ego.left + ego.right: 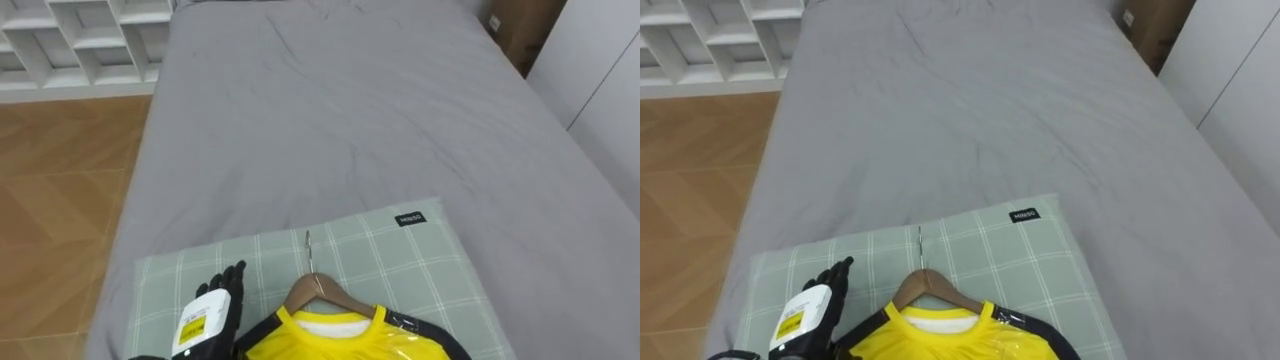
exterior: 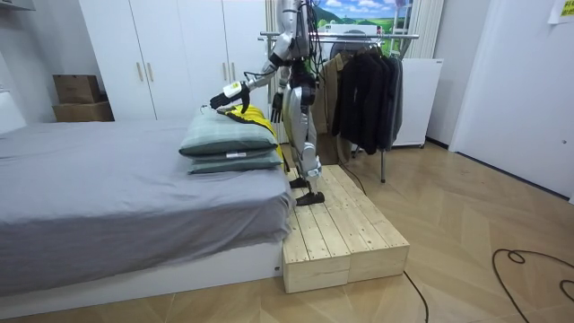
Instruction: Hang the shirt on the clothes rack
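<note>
Currently the left hand (image 1: 215,305) is over the pillow (image 1: 400,260), fingers straight and apart, holding nothing, at 9 o'clock of the hanger (image 1: 318,290). The yellow shirt (image 1: 330,345) is on that hanger, flat on the pillow on the bed (image 1: 350,120), hook toward 12. Best bet: shift toward 3, curl round the hanger neck below the hook, not the cloth, and lift level. The right hand (image 2: 278,109) hangs at the robot's side.

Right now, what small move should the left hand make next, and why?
Probably shift the left hand rightward and close it on the wooden hanger: its fingers are straight, over the checked pillow, beside the hanger, which carries the yellow shirt.
</note>
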Tool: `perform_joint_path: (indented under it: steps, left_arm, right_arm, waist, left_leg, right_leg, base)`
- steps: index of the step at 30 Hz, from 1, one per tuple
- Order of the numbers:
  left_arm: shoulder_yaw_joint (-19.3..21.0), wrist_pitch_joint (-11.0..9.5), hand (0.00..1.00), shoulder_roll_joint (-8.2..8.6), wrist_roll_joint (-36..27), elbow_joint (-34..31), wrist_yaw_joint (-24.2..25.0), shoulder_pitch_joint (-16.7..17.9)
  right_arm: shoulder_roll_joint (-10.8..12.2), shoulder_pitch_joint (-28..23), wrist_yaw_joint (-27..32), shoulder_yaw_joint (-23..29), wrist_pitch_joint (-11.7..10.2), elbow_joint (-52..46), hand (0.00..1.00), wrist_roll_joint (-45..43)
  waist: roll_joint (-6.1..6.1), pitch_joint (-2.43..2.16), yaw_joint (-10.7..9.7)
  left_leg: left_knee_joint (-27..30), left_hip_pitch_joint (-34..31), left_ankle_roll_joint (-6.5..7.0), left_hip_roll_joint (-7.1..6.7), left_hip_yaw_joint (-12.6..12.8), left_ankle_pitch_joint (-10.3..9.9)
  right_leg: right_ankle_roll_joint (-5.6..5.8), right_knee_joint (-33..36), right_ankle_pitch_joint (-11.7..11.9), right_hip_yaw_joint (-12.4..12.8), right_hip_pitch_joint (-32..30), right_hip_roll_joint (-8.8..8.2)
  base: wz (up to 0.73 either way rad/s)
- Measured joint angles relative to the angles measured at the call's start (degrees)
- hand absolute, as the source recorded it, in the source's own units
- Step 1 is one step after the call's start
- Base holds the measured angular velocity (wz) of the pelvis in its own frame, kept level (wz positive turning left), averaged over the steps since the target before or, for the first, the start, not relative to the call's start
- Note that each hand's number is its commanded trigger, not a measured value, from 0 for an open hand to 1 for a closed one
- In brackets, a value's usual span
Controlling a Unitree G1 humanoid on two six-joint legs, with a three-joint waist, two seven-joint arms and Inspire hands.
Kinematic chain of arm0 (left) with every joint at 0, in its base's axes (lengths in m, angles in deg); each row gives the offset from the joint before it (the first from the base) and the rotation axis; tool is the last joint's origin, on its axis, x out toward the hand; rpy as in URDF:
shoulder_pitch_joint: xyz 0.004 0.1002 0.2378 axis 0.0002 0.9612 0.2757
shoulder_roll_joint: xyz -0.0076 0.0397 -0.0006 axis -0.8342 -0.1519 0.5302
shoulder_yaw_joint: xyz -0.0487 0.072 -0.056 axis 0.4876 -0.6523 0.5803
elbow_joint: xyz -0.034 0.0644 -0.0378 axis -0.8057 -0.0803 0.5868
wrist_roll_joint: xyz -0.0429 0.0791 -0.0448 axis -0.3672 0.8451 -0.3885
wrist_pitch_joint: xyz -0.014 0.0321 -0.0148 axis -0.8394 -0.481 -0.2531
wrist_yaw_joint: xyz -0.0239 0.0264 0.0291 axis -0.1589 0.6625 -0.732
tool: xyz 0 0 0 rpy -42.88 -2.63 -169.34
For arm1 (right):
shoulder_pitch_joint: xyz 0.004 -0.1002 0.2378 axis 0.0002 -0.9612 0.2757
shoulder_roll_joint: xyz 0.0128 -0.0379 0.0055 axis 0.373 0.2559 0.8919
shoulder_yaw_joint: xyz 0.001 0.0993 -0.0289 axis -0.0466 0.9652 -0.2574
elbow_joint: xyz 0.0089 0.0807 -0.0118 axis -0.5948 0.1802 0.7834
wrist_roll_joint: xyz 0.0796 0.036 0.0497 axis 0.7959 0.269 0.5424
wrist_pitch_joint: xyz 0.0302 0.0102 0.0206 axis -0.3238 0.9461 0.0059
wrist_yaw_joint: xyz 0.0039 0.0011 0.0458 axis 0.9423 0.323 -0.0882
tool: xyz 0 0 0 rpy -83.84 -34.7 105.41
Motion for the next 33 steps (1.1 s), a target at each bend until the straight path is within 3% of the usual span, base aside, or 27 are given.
perform_joint_path:
  steps: [15, 25, 33]
  left_arm:
    - [-2.2, -0.1, 0.0, 0.11, -1.2, 0.3, 1.0, 1.1]
    - [-2.6, 0.0, 0.0, 1.28, -2.2, 3.5, 3.7, 1.2]
    - [-2.6, 0.1, 0.0, 1.32, -2.1, 3.6, 4.6, 1.2]
  right_arm:
    - [-0.1, -0.3, 0.2, -0.1, 0.0, -0.1, 0.0, 0.1]
    - [0.4, -0.2, 0.1, -0.2, 0.0, -0.1, 0.0, 0.0]
    - [0.5, 0.1, 0.0, -0.6, 0.0, 0.0, 0.0, -0.2]
  waist:
    - [0.27, 0.25, 0.0]
    - [-0.97, 0.99, 0.0]
    - [-1.22, 0.82, 0.0]
  left_leg:
    - [0.0, 0.0, 0.01, -0.02, 0.1, 0.2]
    - [-0.2, -0.2, 0.01, -0.07, 0.0, 0.2]
    - [-0.3, -0.3, 0.01, -0.11, 0.1, 0.2]
  right_leg:
    - [-0.02, 0.0, 0.3, 0.1, 0.0, 0.03]
    - [-0.01, -0.2, 0.3, -0.1, -0.1, 0.04]
    - [0.0, -0.3, 0.3, -0.1, -0.3, 0.06]
  base:
    - [0.0]
    - [0.0]
    - [0.0]
